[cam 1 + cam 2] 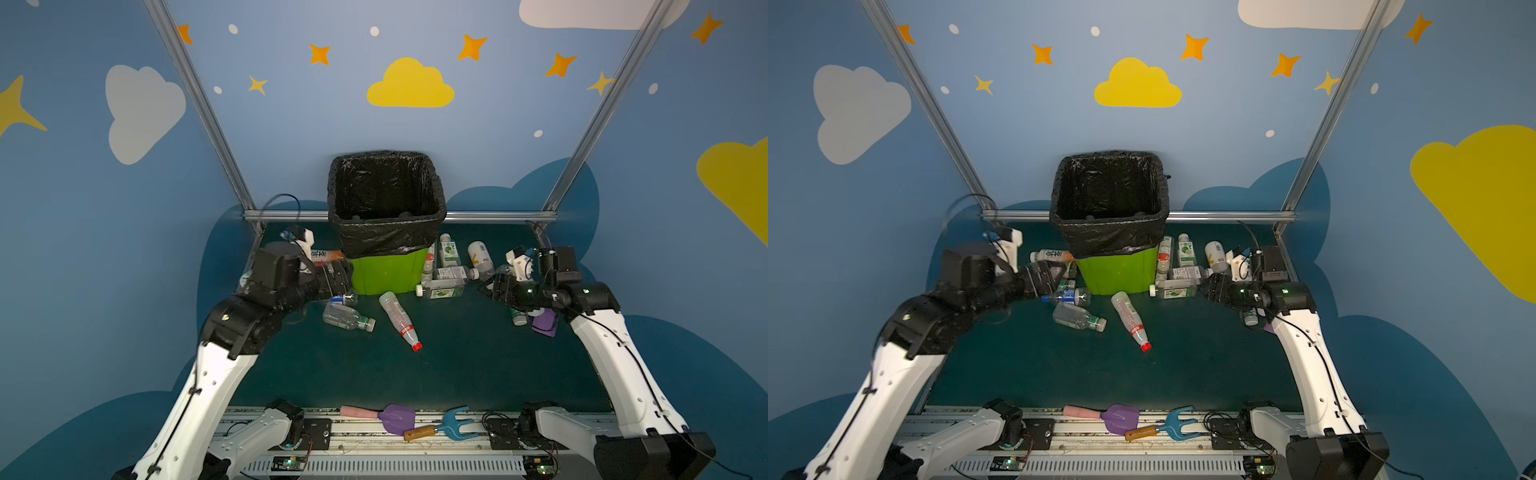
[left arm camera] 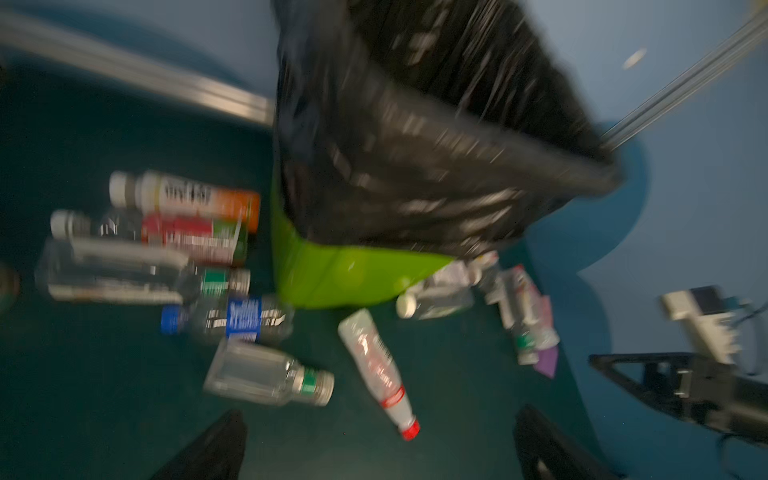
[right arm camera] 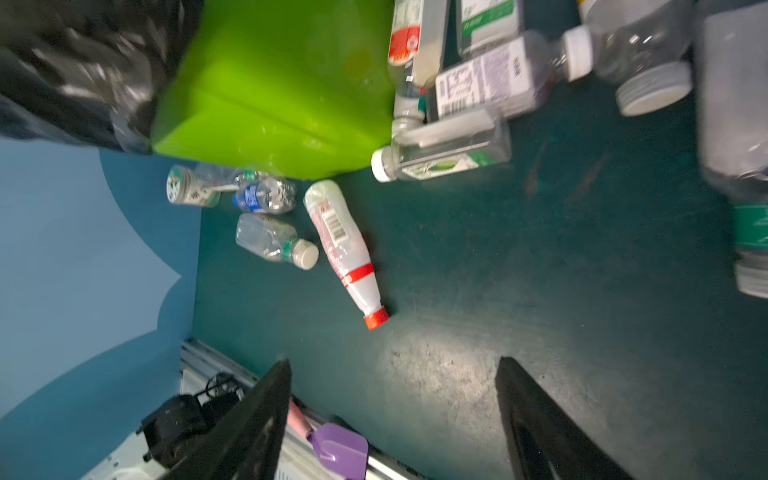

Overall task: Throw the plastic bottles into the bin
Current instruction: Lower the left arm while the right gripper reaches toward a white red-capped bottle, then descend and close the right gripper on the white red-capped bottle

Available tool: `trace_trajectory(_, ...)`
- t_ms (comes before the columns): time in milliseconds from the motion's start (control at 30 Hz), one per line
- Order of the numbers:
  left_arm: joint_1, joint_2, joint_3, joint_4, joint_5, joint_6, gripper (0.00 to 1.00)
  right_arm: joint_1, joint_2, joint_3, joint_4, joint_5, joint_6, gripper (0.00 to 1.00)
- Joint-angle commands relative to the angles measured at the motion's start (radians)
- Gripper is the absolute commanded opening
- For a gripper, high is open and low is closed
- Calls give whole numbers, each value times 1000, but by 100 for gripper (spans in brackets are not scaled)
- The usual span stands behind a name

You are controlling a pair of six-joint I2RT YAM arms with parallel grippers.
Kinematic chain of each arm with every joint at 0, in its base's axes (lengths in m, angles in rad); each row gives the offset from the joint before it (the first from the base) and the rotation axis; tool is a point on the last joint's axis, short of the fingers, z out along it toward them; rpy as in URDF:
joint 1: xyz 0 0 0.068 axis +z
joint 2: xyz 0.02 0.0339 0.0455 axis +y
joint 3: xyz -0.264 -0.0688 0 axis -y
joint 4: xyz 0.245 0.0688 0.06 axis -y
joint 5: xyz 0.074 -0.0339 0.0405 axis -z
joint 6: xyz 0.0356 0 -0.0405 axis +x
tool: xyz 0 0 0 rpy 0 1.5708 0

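**Ana:** Plastic everywhere, thin and clear. How would you take one?

**Me:** Both pairs are free for it. My left fingers (image 2: 212,449) stand wide apart with nothing between them. That wrist view is smeared, but the gap is plain. My right fingers (image 3: 249,424) are apart too, over bare desk (image 3: 457,374).

**Ana:** Nearest bottle?

**Me:** The red-capped bottle (image 1: 401,322), lying flat in the open, base near the bin's foot, cap towards me. It has a milky body that tapers to a narrow neck. I judge it empty, very light and springy, so it should dent under a squeeze and roll if nudged. I'd close across the label at mid-body, not on the slick neck.

**Ana:** Behind it?

**Me:** The green-banded bottle (image 1: 347,316) is clear and flat-sided, so it's less inclined to roll. Then comes the blue-capped bottle (image 1: 343,298), crinkled, close to the bin. A heap of bottles (image 1: 442,286) lies at the bin's right corner, all touching, and pulling one may shift its neighbours.

**Ana:** And the bin?

**Me:** The bin (image 1: 386,274) stands upright at the back middle of the desk, with smooth, stiff lime-green walls. A crinkly black bag (image 1: 386,239) is folded over its rim. The mouth is wide, but inside is too dark to read.
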Motion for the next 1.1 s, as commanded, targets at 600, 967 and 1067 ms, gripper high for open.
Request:
trace_trajectory(600,-85,-108,-268,146,-213,-184,100,604,242,-169,432,411,-11,80)
trace_trajectory(967,-76,-33,-210,153,-221,-106,100,692,609,94,368,541,-40,79)
trace_trajectory(1067,-61,-40,-191,119,-213,-55,100,704,695,181,337,575,-25,79)
